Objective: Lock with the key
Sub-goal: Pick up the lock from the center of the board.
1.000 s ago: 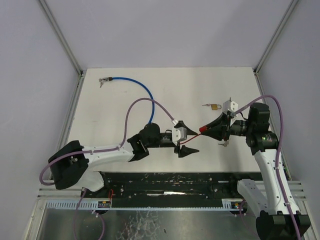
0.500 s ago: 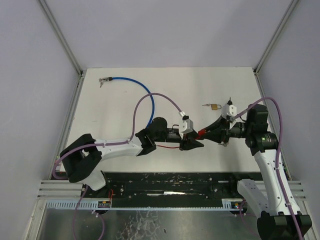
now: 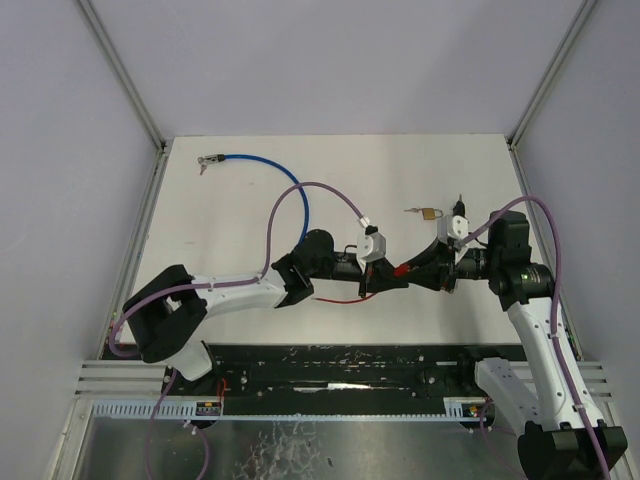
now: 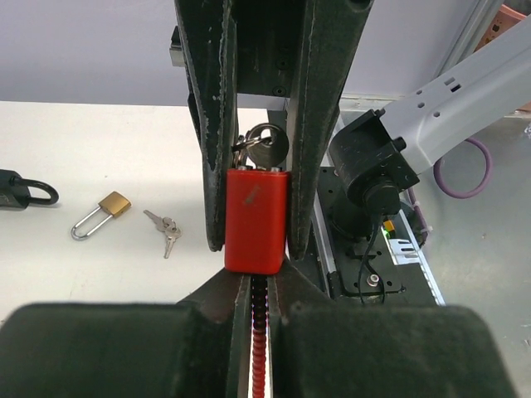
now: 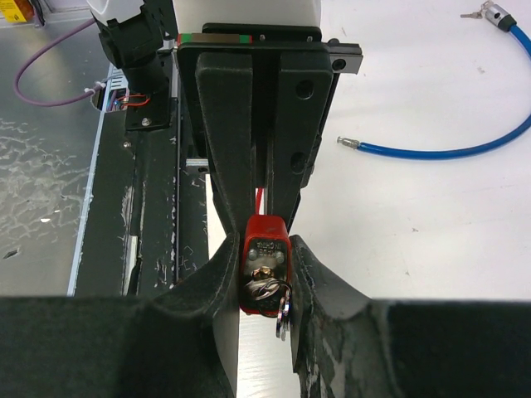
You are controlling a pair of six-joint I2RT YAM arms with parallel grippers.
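- Your right tool (image 5: 265, 259) is clamped on the red padlock (image 4: 257, 220), with one finger on each side of the body.
- The padlock is held clear of the counter (image 3: 230, 220). It sits between the two arms, towards the counter's near edge and a little right of centre.
- A key (image 5: 270, 288) on its ring sits at the keyhole end of the padlock. That end faces your right wrist, and the key lies between the right tool's fingers. You cannot confirm from these views how far it is seated.
- Your left tool (image 4: 260, 292) is closed on the red cable (image 3: 340, 297), pinching it just where it leaves the opposite end of the padlock.
- The rest of that cable trails back beneath the left arm.
- The two tools meet tip to tip, nearly in one line.
- A brass padlock (image 4: 105, 209) lies flat on the counter beyond the tools, with loose keys (image 4: 166, 230) just beside it.
- A black padlock (image 4: 21, 189) shows partly at the edge of the left wrist view.
- A blue cable (image 3: 275, 172) lies at the far left of the counter, well apart from both tools.
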